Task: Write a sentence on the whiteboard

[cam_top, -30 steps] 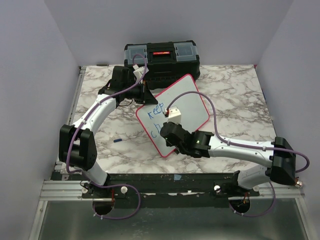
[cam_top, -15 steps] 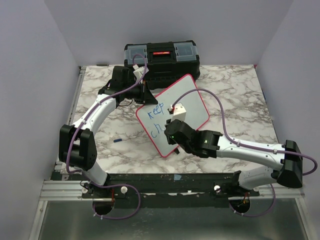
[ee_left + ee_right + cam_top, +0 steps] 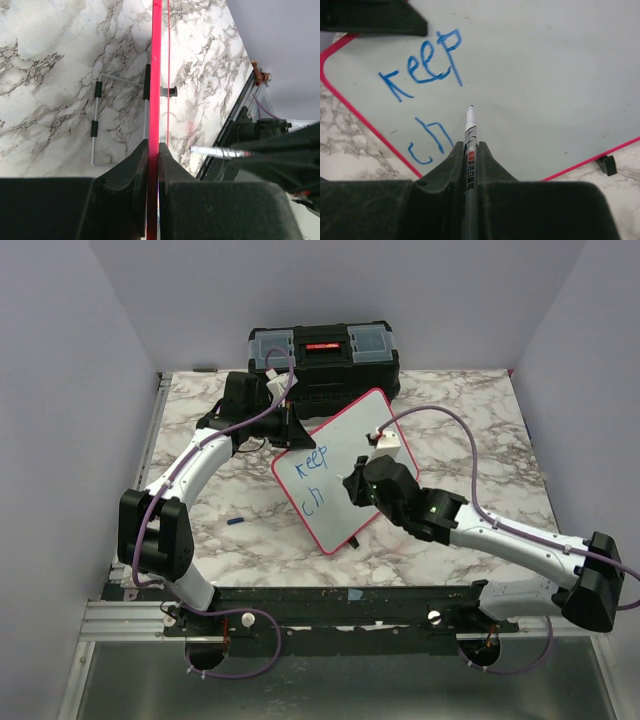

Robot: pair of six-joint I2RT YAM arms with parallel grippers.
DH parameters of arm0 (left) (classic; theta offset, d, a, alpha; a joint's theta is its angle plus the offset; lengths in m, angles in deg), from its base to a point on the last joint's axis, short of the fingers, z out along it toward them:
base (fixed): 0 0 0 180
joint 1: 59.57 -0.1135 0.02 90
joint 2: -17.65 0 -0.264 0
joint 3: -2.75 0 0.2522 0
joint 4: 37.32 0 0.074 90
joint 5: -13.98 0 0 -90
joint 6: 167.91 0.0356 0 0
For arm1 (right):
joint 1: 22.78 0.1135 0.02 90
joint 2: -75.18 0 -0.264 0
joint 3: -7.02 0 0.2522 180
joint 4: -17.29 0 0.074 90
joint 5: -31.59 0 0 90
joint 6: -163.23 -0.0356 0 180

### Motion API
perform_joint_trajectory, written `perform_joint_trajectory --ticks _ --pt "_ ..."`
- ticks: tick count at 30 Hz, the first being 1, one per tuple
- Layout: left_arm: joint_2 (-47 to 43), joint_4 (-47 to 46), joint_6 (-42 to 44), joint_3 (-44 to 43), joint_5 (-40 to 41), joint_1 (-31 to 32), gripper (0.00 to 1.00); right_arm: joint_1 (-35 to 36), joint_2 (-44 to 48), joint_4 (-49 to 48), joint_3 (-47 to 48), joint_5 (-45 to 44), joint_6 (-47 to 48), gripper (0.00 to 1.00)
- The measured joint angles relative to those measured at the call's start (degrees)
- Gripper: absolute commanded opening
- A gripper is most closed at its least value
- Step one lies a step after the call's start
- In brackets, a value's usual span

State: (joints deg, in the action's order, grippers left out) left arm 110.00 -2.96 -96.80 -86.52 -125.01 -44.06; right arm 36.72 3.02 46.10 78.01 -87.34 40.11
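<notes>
Right wrist: smooth red-rimmed whiteboard [image 3: 545, 70]; blue lettering [image 3: 426, 76]

Plain pale-violet walls [image 3: 60, 360] enclose three sides of a marble-patterned table [image 3: 480, 430]; a black toolbox [image 3: 323, 360] sits at its far edge.

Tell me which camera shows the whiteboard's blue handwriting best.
Right wrist: the blue handwritten marker words, "keep" and "ch", appear large and legible. Top external shows them small. Left wrist sees only the white board's thin red rim edge-on, no writing.
</notes>
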Motion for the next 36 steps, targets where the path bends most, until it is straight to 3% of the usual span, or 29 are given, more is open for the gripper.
perform_joint_trajectory --ticks 8,36 --pt "0.00 -0.46 -0.37 0.04 -0.04 0.00 0.00 -6.71 5.27 -2.43 -4.85 5.11 -0.92 0.00" --pt "0.00 -1.88 -1.22 0.44 -0.09 0.00 0.00 -6.84 3.74 -6.84 -6.99 10.29 -1.70 0.01"
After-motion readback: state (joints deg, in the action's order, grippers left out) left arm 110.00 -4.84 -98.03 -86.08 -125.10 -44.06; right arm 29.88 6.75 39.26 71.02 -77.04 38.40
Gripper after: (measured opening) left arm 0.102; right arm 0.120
